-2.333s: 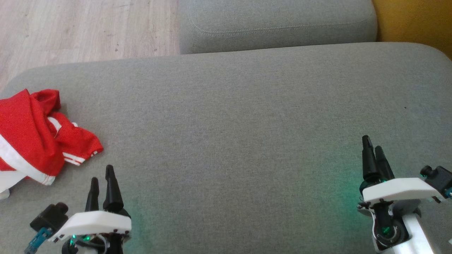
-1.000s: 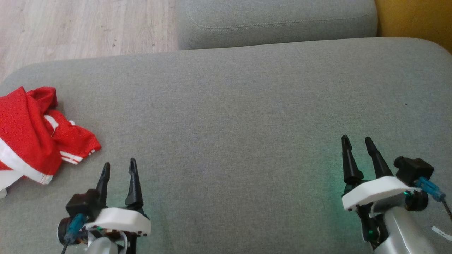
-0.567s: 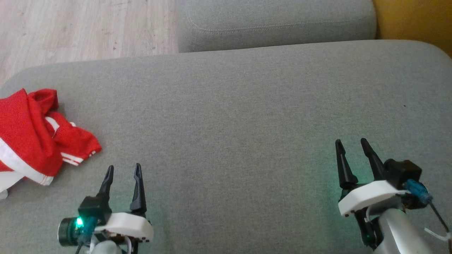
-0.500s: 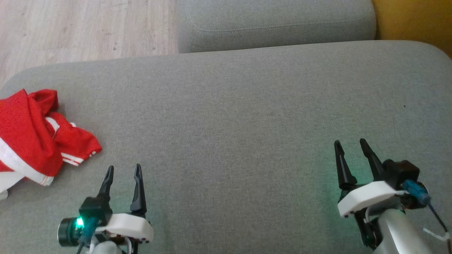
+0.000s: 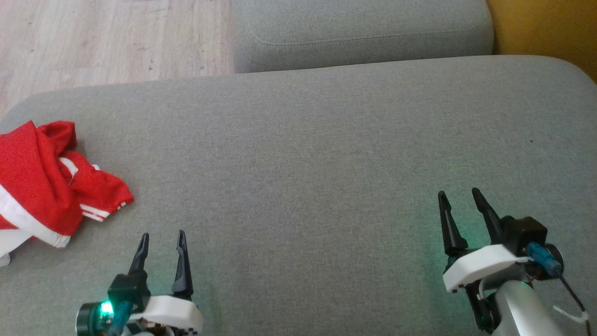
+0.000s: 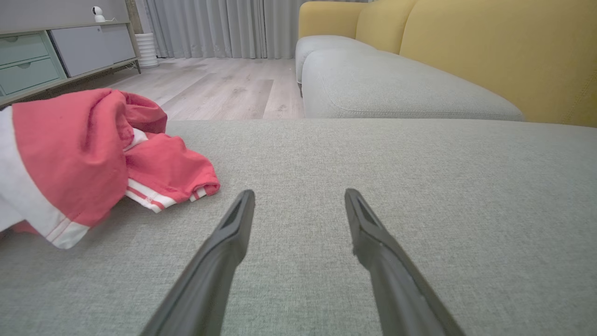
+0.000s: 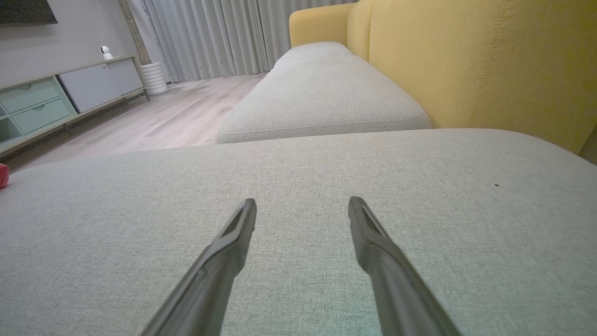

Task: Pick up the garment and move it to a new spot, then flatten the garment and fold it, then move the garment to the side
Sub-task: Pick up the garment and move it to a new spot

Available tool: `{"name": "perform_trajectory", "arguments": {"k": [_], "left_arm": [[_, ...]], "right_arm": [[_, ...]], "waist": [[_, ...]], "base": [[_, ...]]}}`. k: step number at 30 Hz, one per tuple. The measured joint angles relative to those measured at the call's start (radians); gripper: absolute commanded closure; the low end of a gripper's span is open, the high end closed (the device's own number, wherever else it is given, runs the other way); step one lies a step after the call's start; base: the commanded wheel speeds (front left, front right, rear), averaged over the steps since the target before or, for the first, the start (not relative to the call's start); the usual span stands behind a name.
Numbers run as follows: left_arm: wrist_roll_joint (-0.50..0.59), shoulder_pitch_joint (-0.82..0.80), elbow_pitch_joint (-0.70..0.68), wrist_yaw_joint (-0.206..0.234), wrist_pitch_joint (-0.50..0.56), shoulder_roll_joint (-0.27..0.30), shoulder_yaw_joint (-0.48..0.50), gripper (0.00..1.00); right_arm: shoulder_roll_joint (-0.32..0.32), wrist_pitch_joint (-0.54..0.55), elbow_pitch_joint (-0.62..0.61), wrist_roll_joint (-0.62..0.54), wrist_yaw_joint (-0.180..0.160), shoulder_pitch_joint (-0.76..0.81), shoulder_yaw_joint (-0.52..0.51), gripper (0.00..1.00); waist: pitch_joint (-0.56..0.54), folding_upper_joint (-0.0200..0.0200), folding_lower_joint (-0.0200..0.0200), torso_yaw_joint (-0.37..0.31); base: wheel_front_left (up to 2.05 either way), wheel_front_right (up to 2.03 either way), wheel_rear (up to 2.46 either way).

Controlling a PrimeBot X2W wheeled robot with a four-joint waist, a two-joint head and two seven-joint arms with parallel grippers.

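Left gripper (image 5: 163,234): low at the left of the head view, fingers pointing up and away, spread apart
Left wrist (image 5: 170,310): white housing, green light glowing beside it
Right gripper (image 5: 458,192): lower right, fingers spread apart, leaning slightly left
Right forearm (image 5: 517,305): pale, rising from the bottom edge

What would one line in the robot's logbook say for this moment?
garment: crumpled, far left of cushion | left gripper: open, empty, near it | right gripper: open, empty | pickup: not begun
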Motion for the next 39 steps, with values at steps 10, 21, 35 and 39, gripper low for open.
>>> {"name": "perform_trajectory", "arguments": {"k": [10, 21, 35, 39], "left_arm": [[-0.005, -0.001, -0.008, 0.002, 0.000, 0.000, -0.007, 0.00], [-0.050, -0.004, -0.029, 0.019, 0.000, 0.000, -0.043, 0.00], [-0.124, 0.005, -0.080, 0.063, 0.000, 0.000, -0.052, 0.00], [-0.147, 0.023, -0.089, 0.079, 0.000, -0.001, -0.042, 0.00]], "right_arm": [[0.000, 0.000, -0.002, 0.001, 0.000, 0.000, 0.003, 0.00], [-0.019, 0.000, -0.029, 0.029, 0.000, -0.006, 0.086, 0.00], [-0.053, 0.000, -0.047, 0.046, 0.000, -0.048, 0.173, 0.00], [-0.060, 0.000, -0.047, 0.046, 0.000, -0.063, 0.195, 0.00]], "waist": [[0.010, 0.0000, 0.0000, 0.021], [0.060, 0.0000, 0.0001, 0.188], [0.139, 0.0000, 0.0001, 0.427], [0.161, 0.0000, 0.0001, 0.466]], "base": [[0.00, 0.00, 0.00], [0.00, 0.00, 0.00], [0.00, 0.00, 0.00], [0.00, 0.00, 0.00]]}}
